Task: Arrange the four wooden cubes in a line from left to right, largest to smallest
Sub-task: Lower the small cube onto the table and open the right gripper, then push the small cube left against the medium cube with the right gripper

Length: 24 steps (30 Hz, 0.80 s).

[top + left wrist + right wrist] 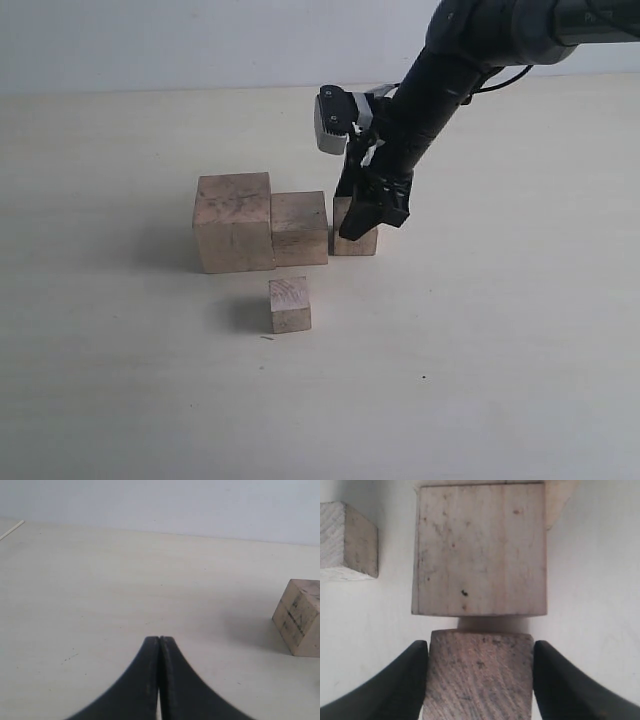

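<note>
As right hand (pixel 479 647) clamps, third cube (pixel 477 685) between fingers (pixel 402 682)

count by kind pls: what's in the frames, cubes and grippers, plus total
Pale unpainted wooden cubes: 4 (big cube, mid cube, third cube between the right gripper's fingers, loose cube apart from the row)
Black grippers: 2 (right gripper; left gripper, shut on nothing)
Total: 6

**Three cubes in a row, one apart**

My largest cube (pixel 233 222), pale scuffed wood, sits mid-bench. The second cube (pixel 299 228) touches its right side. The third cube (pixel 357 242) stands just beside that, flat on the bench between my right gripper's (pixel 362 222) fingers. The smallest cube (pixel 290 305) sits alone, nearer the bench's front edge.
</note>
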Each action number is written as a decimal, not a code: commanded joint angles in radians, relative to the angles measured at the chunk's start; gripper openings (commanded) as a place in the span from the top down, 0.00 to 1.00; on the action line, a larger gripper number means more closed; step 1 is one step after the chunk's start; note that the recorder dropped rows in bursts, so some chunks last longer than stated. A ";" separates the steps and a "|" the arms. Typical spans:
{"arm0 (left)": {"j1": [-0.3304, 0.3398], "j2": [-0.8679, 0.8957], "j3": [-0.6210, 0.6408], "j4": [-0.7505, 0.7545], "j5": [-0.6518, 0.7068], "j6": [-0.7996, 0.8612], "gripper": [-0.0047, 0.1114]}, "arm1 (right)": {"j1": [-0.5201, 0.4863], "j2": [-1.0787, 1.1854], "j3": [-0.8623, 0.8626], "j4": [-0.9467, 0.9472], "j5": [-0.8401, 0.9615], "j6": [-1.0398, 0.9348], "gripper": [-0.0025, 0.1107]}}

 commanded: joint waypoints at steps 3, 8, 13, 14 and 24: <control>-0.007 -0.006 0.004 -0.006 -0.013 0.000 0.96 | 0.006 0.015 0.004 -0.016 0.000 -0.009 0.64; -0.007 -0.006 0.004 -0.006 -0.013 0.000 0.96 | 0.006 0.011 0.004 -0.006 -0.036 0.027 0.36; -0.007 -0.006 0.004 -0.006 -0.013 0.000 0.96 | 0.006 -0.074 0.004 -0.016 -0.048 0.107 0.31; -0.007 -0.006 0.004 -0.006 -0.013 0.000 0.96 | 0.006 -0.102 0.004 -0.038 -0.048 0.162 0.31; -0.007 -0.006 0.004 -0.006 -0.013 0.000 0.96 | 0.006 -0.106 0.004 -0.460 -0.048 0.804 0.31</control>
